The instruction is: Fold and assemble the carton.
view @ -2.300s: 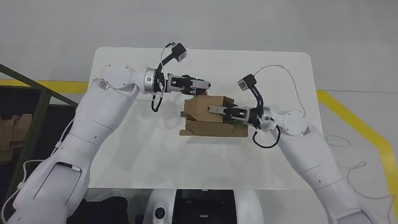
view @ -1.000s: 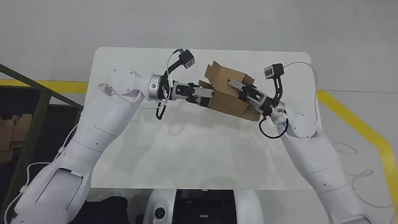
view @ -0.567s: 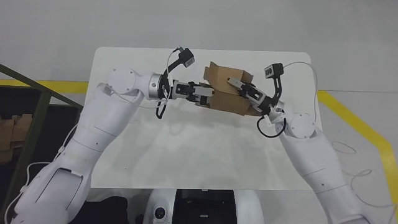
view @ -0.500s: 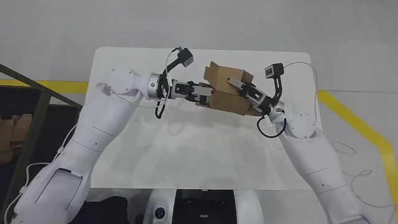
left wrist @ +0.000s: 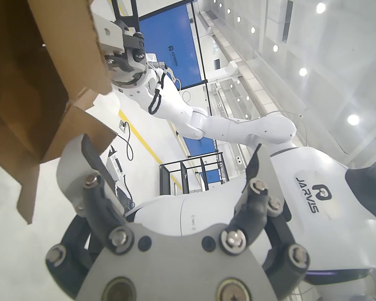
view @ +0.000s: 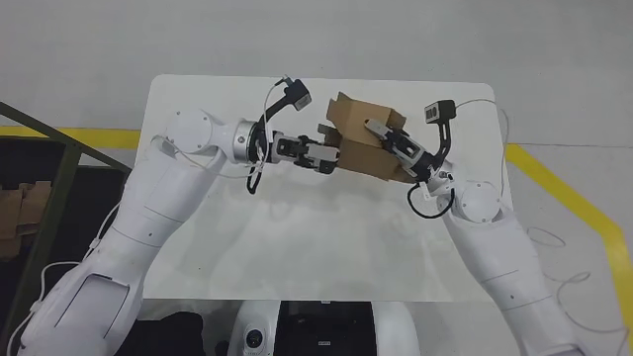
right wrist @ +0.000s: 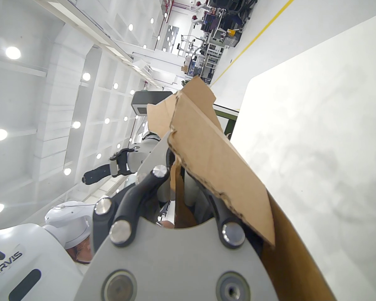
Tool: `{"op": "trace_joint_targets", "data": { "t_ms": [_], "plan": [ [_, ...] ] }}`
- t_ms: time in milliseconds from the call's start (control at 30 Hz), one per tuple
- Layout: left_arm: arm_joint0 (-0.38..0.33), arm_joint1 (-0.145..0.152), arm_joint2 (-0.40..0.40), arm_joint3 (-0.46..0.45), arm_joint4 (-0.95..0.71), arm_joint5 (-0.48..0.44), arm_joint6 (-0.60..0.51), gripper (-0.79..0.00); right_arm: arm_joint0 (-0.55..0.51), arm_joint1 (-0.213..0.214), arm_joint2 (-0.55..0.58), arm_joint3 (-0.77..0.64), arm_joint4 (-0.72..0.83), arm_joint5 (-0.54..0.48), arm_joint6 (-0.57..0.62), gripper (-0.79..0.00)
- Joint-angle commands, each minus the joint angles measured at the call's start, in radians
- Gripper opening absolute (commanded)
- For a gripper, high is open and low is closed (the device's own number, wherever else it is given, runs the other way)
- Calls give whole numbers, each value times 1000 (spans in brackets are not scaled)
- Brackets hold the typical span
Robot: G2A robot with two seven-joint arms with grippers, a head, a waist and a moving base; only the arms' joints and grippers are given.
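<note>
Nearest, the left gripper (view: pixel 332 154) is at the left, near corner of the carton (view: pixel 364 140). Its fingers (left wrist: pixel 94 164) are spread wide with nothing between them — a loose brown flap (left wrist: pixel 78 123) hangs just beside one finger. Slightly farther and to the right, the right gripper (view: pixel 379 131) is clamped on an upper wall of the carton, with cardboard pinched between its fingers (right wrist: pixel 153 158). The carton itself is tilted and partly unfolded, between the two arms, over the far middle of the white table (view: pixel 247 247) — whether its underside touches the tabletop cannot be told.
</note>
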Motion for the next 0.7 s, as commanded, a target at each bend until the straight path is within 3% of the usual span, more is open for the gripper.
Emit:
{"op": "trace_joint_targets", "data": {
  "t_ms": [0, 667],
  "plan": [
    [2, 0, 2, -5, 1, 3, -1, 0, -3, -1, 0, -3, 0, 0, -8, -785],
    [-27, -14, 40, 37, 34, -4, 49, 0, -50, -6, 1, -76, -42, 24, -23, -785]
  ]
}}
